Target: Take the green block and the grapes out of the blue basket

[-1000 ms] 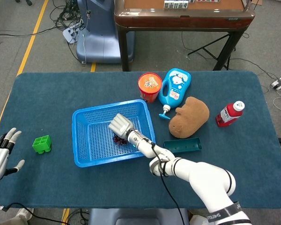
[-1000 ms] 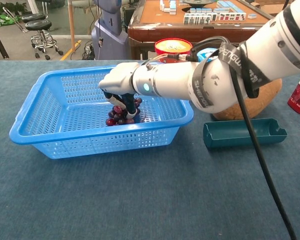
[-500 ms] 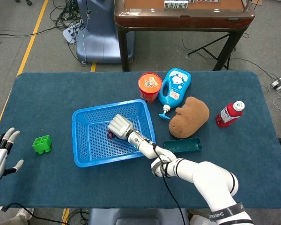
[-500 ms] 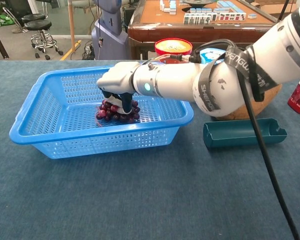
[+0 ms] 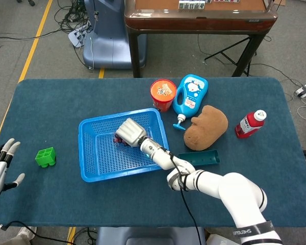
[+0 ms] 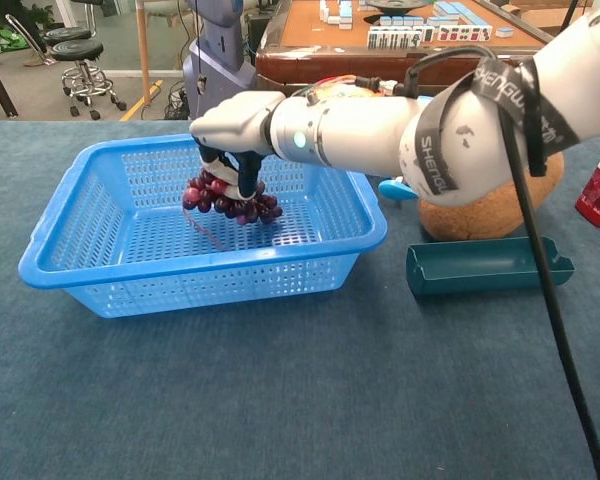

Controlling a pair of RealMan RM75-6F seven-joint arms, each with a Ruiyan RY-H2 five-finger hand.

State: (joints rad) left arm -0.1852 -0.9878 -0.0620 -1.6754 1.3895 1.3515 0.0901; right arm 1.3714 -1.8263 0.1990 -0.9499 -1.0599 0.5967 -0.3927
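The grapes (image 6: pixel 230 198) have come up off the floor of the blue basket (image 6: pixel 80 262) since a second ago; they now hang in the air over its middle, pinched under the right hand (image 6: pixel 235 125), and a thin stem trails below the bunch.

From the head view, the right hand (image 5: pixel 131 132) sits over the far half of the blue basket (image 5: pixel 92 173), with only a sliver of the dark grapes (image 5: pixel 118 139) showing at its left side. The green block (image 5: pixel 45 156) is already out, lying on the blue cloth of the table (image 5: pixel 51 102) near the left edge. The left hand (image 5: pixel 0 168) hangs off that edge, fingers spread and holding nothing. Toward the far edge stand an orange-lidded tub (image 5: pixel 163 94) and a blue bottle (image 5: pixel 190 97) with a cartoon face; its lettering is too small to read. A brown plush toy (image 5: pixel 207 127), a teal tray (image 5: pixel 200 158) and a red bottle (image 5: pixel 250 124) lie to the right. Grey floor, yellow line and cables lie beyond.

From the chest view, the forearm sleeve reads "SHENG…", partly wrapped out of sight. A wooden table (image 6: pixel 420 45) with mahjong tiles stands behind, and stools (image 6: pixel 75 50) at far left.
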